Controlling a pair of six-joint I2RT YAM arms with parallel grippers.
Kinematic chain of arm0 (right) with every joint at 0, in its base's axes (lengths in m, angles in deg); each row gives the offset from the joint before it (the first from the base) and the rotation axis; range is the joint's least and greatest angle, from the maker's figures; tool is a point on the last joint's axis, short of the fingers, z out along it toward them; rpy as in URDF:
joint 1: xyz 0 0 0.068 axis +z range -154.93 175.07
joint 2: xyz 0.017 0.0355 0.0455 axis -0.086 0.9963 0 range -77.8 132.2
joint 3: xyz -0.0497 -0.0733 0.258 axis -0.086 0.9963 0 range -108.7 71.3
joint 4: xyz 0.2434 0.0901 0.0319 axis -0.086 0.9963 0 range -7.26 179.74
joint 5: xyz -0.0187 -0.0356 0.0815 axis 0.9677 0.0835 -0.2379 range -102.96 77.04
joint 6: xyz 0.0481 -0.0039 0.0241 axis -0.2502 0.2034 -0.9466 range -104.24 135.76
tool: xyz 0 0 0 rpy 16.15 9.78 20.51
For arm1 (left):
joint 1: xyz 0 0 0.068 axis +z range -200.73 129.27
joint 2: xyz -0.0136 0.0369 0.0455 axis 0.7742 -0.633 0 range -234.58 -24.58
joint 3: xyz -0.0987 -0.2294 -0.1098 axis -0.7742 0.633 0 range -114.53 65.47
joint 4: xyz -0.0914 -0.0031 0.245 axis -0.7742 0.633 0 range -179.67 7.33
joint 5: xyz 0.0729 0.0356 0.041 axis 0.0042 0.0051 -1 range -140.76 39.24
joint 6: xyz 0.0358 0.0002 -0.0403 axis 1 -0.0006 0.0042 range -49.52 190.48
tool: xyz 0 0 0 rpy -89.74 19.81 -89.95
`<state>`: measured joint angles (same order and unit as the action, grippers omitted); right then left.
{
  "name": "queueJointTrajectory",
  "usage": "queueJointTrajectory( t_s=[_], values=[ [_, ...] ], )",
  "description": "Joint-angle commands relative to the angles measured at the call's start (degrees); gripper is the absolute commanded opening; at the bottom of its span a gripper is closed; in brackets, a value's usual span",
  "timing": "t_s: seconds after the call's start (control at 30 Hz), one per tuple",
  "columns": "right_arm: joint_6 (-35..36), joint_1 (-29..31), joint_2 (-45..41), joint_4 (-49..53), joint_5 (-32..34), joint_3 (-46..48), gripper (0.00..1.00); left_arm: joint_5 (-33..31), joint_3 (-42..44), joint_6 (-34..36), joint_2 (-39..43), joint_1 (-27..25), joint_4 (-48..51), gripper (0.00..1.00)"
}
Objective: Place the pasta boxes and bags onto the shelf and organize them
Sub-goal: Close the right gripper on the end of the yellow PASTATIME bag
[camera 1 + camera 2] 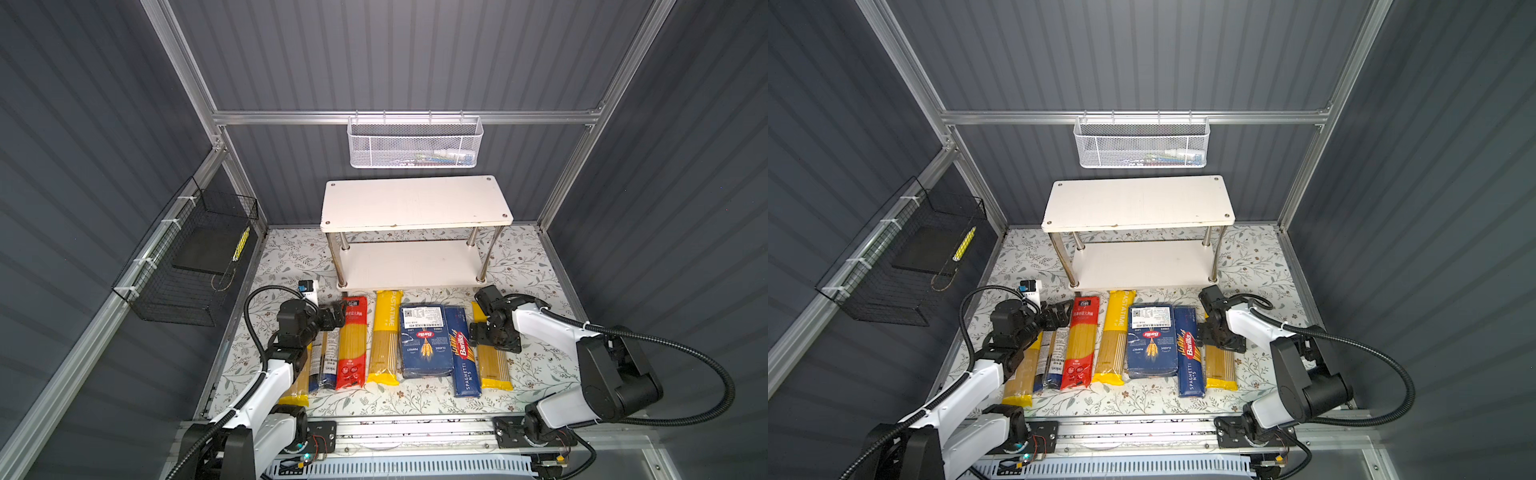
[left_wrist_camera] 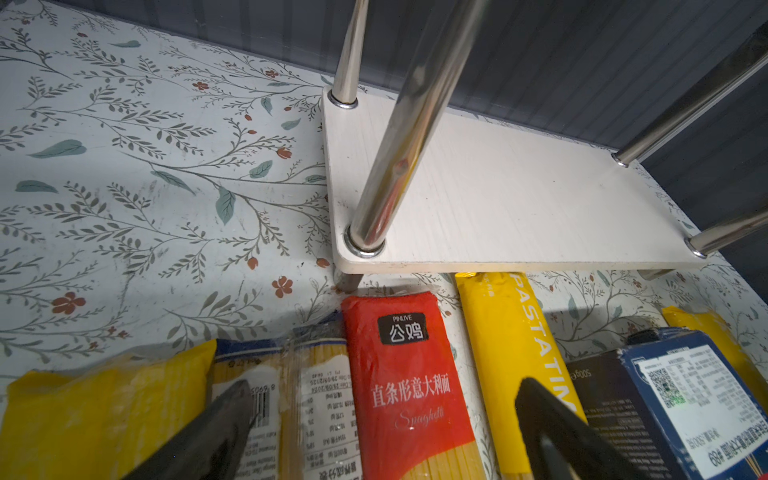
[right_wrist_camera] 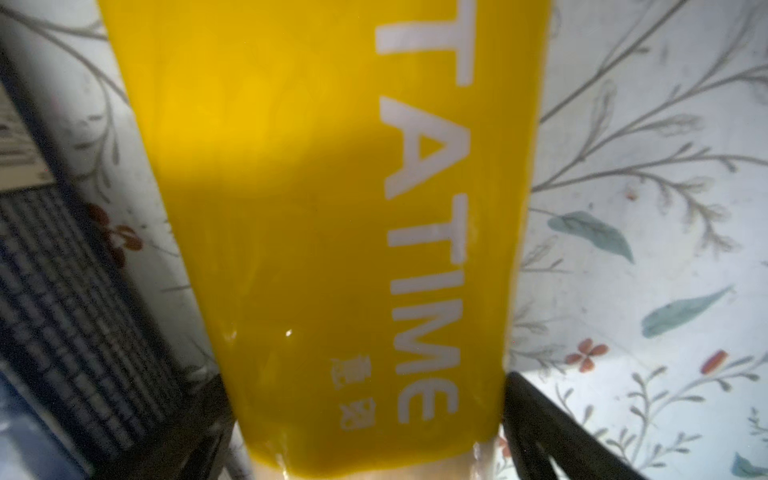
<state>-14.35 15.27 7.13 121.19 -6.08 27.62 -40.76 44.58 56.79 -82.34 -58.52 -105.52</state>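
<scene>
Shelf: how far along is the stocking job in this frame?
Done: nothing; both boards of the shelf are bare. In hand: the right gripper is open, jaws straddling the rightmost yellow packet, which lies on the table; the left gripper hangs open over the red bag. Left: all seven packs.

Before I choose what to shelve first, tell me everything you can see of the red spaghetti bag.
The red spaghetti bag is a long, slim plastic packet, red at both ends, clear in the middle over yellow strands, with white Chinese lettering. It lies flat on the floral mat, pointing at the shelf, its side against the blue-labelled bag.
</scene>
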Motion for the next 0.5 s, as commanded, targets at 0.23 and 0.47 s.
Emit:
queueJointTrajectory(
  t_s=[0.23, 0.47],
  values=[
    [1.22, 0.01, 1.28, 1.26, -0.64, -0.96, 0.95, -1.55, 0.10, 0.34, 0.92, 0.22, 0.39, 1.00],
    [2.43, -0.08, 1.89, 0.60, -2.45, -0.64, 0.83, -1.74, 0.10, 0.25, 0.94, 0.21, 0.39, 1.00]
  ],
)
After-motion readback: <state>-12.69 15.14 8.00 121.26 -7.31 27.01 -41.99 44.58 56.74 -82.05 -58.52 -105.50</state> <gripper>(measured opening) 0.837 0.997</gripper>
